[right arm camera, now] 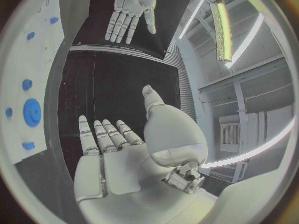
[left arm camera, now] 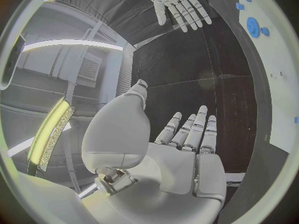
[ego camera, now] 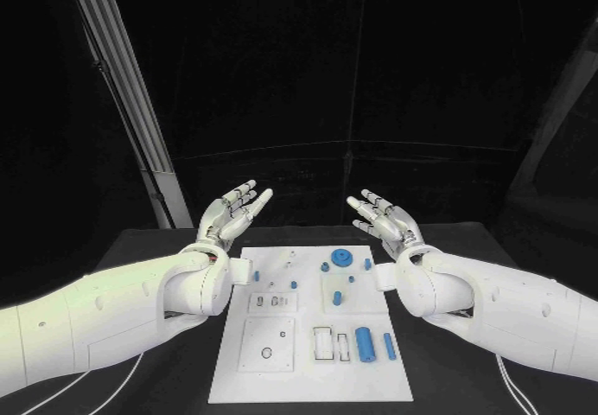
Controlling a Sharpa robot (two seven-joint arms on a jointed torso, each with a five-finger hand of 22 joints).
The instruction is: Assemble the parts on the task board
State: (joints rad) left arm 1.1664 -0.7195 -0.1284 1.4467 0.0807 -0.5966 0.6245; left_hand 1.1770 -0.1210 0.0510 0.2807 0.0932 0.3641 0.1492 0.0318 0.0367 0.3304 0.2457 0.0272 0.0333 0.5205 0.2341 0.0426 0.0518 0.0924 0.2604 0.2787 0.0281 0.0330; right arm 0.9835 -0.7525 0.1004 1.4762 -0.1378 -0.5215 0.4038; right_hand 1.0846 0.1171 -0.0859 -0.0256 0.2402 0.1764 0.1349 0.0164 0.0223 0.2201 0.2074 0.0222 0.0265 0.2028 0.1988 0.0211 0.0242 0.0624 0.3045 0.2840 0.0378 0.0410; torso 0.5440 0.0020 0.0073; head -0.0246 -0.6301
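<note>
The white task board (ego camera: 312, 380) lies in the middle of the black table. Several blue parts sit on it: a round disc (ego camera: 341, 256) near the far edge, a thick cylinder (ego camera: 365, 344) and a thin pin (ego camera: 389, 347) near the front right, small pegs (ego camera: 336, 299) between. My left hand (ego camera: 233, 213) is raised above the board's far left corner, palm inward, fingers spread, holding nothing. My right hand (ego camera: 386, 221) is raised above the far right corner, likewise spread and empty. The left wrist view shows the left hand (left arm camera: 187, 154) and the right hand (left arm camera: 177, 5); the right wrist view shows the right hand (right arm camera: 115, 152) and the left hand (right arm camera: 131, 7).
A metal post (ego camera: 131, 112) stands at the back left of the table (ego camera: 149, 251). Thin white cables (ego camera: 112, 393) run along the table's left and right front. The disc (right arm camera: 31, 112) and board edge (left arm camera: 274, 59) show in the wrist views.
</note>
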